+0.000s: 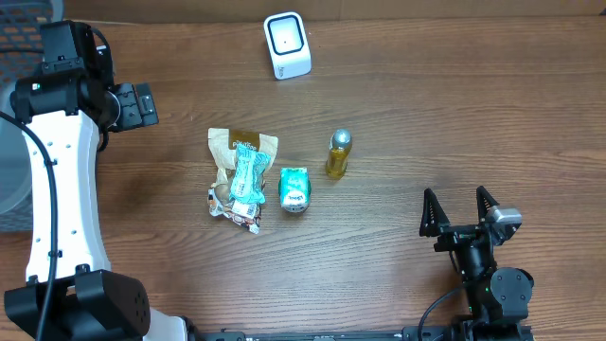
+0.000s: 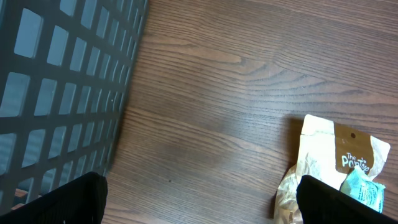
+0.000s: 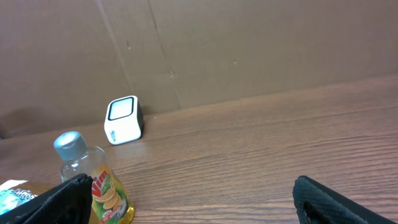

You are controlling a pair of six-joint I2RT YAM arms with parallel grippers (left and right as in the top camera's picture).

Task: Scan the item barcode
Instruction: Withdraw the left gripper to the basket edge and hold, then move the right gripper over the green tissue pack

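left hand (image 1: 148, 104) at 10 o'clock, jaws wide, empty. snack bags (image 1: 240, 175), green packet (image 1: 294, 188), bottle (image 1: 339, 153) lie untouched mid desk (image 1: 398, 95); scanner (image 1: 287, 44) at 12. right hand (image 1: 455, 196) at 4 o'clock, spread, empty. Step looks like pre-grasp; next: pick one item, turn barcode to scanner

The bench (image 1: 454, 114) is brown wood-grain with a smooth, matt finish. The scanner (image 1: 287, 44) is glossy white plastic, and the bottle (image 1: 338, 154) is clear plastic. The pouch (image 1: 227, 144) is creased beige paper, and the basket (image 2: 56, 93) is dark matt plastic lattice.
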